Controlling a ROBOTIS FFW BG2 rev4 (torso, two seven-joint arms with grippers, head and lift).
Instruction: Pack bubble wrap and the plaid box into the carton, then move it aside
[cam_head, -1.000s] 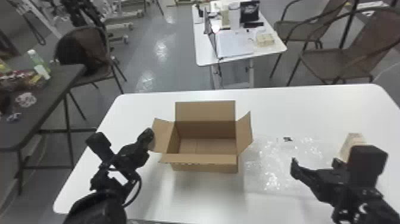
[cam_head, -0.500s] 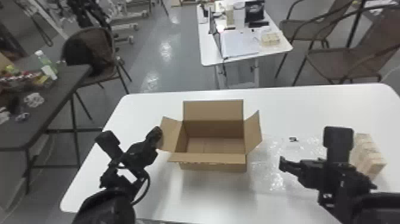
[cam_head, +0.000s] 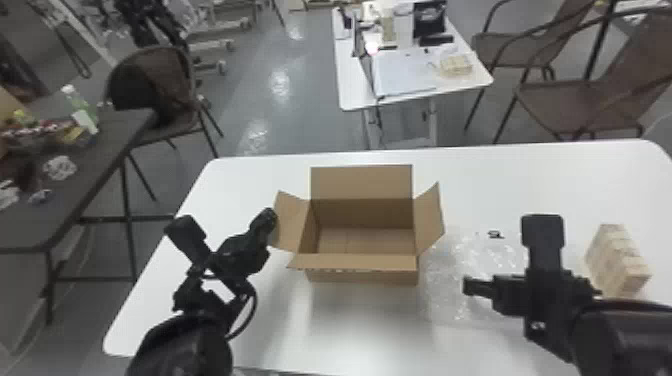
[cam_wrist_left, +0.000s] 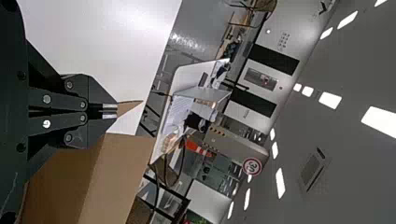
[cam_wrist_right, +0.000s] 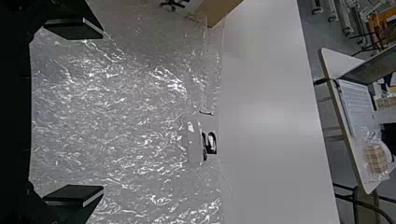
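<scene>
My left gripper (cam_head: 270, 217) pinches the carton flap (cam_head: 292, 222); my right gripper (cam_head: 468, 286), fingers spread, hangs over the bubble wrap (cam_wrist_right: 126, 112).

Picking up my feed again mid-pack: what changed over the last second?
The right gripper moved left over the bubble wrap, toward the carton, uncovering more of the plaid box. I see nothing newly gripped or released. The left gripper stayed beside the carton's left flap; the carton stayed open.
</scene>
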